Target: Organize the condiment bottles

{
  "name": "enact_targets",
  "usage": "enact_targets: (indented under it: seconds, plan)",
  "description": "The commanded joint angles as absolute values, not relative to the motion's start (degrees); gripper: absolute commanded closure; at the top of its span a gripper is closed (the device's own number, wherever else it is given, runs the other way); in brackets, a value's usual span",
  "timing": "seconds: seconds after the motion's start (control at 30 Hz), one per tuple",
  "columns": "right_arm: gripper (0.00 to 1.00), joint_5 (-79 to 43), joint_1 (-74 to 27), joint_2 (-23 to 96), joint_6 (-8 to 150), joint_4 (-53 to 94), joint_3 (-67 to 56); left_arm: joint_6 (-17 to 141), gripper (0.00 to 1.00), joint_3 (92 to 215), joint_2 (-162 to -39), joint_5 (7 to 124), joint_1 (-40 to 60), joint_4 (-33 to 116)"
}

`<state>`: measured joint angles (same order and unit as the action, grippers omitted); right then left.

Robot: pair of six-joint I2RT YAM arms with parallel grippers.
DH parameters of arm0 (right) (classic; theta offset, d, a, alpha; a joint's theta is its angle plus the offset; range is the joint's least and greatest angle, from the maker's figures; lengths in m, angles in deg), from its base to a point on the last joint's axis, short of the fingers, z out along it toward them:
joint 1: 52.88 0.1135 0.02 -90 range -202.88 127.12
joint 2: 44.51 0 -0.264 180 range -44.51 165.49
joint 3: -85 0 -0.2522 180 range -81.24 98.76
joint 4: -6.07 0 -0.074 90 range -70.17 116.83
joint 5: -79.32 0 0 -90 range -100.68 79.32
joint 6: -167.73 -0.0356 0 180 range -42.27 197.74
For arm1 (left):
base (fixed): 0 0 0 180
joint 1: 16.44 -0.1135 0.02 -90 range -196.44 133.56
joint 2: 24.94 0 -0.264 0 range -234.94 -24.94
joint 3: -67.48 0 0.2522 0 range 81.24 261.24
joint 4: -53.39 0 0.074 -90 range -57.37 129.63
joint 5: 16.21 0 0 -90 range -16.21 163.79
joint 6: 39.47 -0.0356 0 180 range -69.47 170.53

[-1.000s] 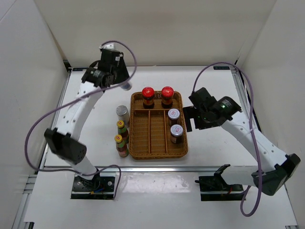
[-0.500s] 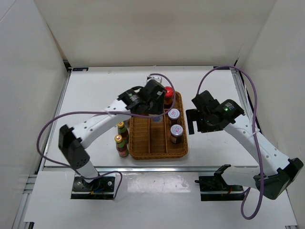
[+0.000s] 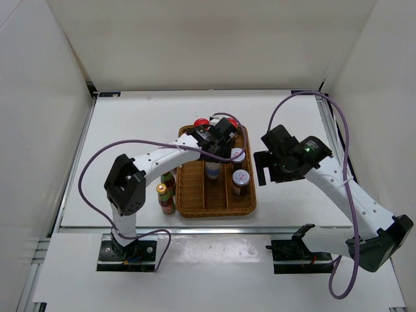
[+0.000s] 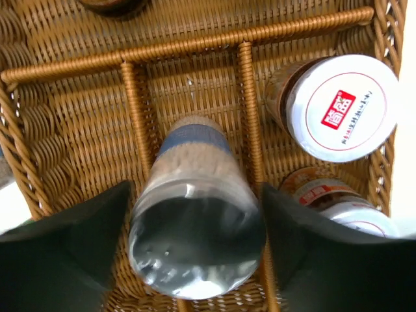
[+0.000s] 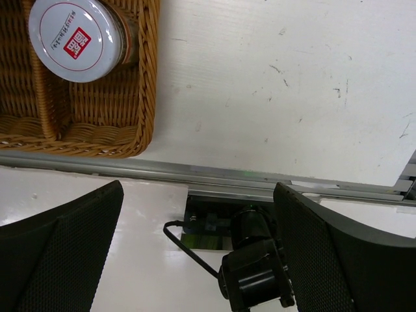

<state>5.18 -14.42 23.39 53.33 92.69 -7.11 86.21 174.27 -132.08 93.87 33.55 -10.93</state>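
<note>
Left hand (image 4: 195, 214) downward, astride silver-capped bottle (image 4: 195, 250)

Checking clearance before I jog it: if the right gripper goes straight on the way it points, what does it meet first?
Likely the bare white table beside the wicker tray; nothing shows between it and the open right gripper, though depth is unclear.

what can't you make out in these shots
- Top view: the left gripper hides the tray's back row beside the red-capped bottle.
- Left wrist view: whether its fingers touch the silver-capped bottle; the cap fills the gap.
- Same view: one white-lidded jar, cut by a finger.
</note>
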Motion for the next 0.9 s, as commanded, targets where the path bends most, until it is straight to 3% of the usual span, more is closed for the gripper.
enact_targets:
  seconds: [0.0,0.3,0.43,0.7,0.87]
  plan:
    - [0.00,4.96,-14.56,22.02,54.62,93.57,-7.24,87.62,0.00,176.59,-131.56,94.89,33.57,-9.32]
    - [0.00,3.91,-14.56,23.17,55.23,93.05,-7.76,81.75,0.00,186.00,-120.67,100.41,32.08,-11.87]
    - [0.00,3.29,-14.56,23.69,55.85,92.52,-7.76,83.31,0.00,182.42,-112.59,105.26,27.52,-11.87]
    - [0.00,1.19,-14.56,26.59,56.90,91.46,-8.29,85.34,0.00,162.04,-103.26,84.55,5.38,-11.87]
    - [0.00,0.66,-14.56,27.21,57.43,91.46,-8.29,84.11,0.00,156.92,-104.65,80.47,3.95,-10.47]
